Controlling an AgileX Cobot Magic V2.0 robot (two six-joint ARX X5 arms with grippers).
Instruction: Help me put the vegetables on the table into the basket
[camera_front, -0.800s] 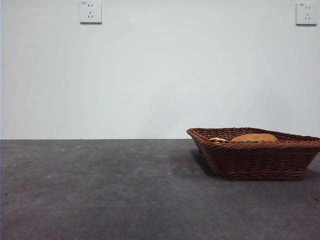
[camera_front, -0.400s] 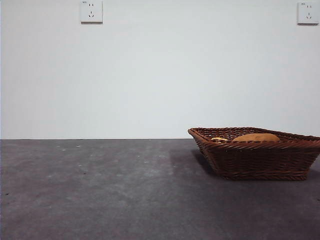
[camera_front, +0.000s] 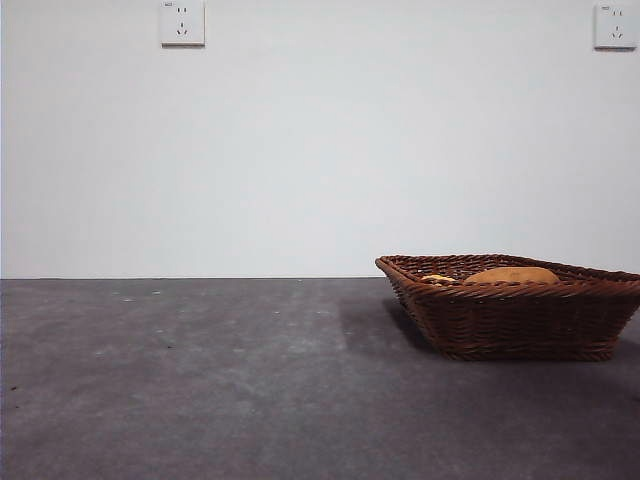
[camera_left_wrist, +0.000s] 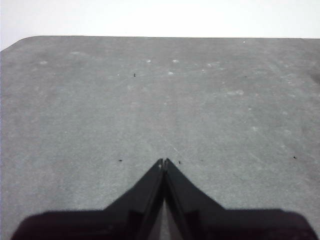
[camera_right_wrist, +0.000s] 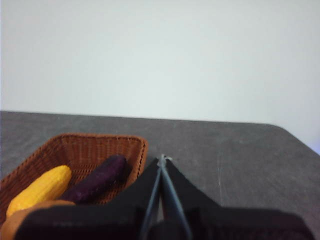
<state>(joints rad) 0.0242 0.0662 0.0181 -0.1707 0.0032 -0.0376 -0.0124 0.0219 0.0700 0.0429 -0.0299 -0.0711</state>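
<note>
the task looks done: the eggplant (camera_right_wrist: 96, 185), potato (camera_front: 511, 275) and yellow-orange piece (camera_right_wrist: 41, 189) all lie in the basket (camera_front: 520, 318), just beside the right gripper (camera_right_wrist: 162, 159), whose jaws are closed and empty, like the left gripper (camera_left_wrist: 163, 161) over bare table (camera_left_wrist: 150, 100).

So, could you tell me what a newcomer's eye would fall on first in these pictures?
The brown wicker basket on the right of the dark grey table draws the eye first. Inside it lie the yellow-orange vegetable, the dark purple eggplant and the tan potato, whose top shows above the rim. The left gripper sits shut over bare table, and the right gripper is shut beside the basket.
</note>
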